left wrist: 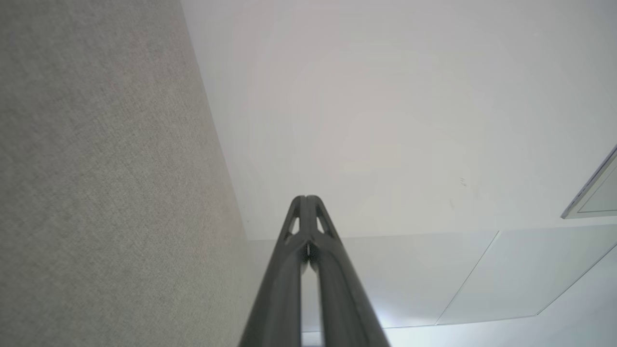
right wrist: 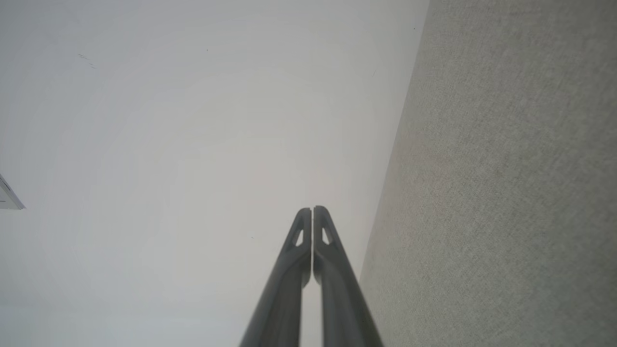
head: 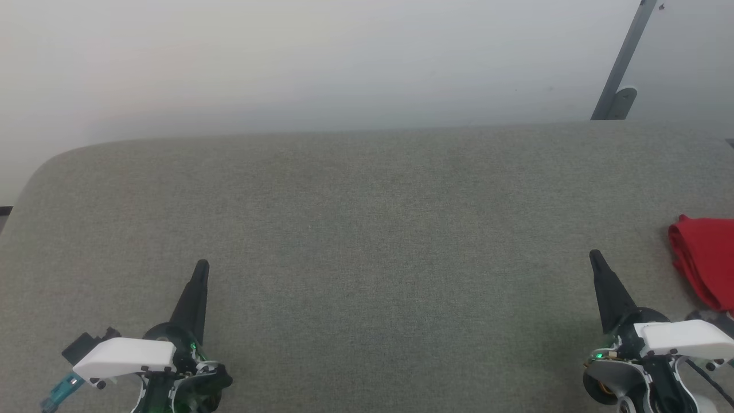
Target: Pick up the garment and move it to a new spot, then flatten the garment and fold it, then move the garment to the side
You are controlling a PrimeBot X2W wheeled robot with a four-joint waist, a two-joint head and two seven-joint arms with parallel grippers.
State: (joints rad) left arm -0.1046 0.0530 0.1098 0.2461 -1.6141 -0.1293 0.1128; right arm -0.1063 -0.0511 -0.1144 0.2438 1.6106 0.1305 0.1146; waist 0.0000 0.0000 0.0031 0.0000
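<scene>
Here, the left gripper sits low left, its tapered dark fingers pressed together on nothing, over a grey, coarse-woven padded surface with a rounded corner. Further right the right gripper is likewise pressed together and empty; near it, at the right edge, the garment lies folded, red and cut off by the frame. It looks light, limp and slippery, so I would pinch a raised fold on its left rim
</scene>
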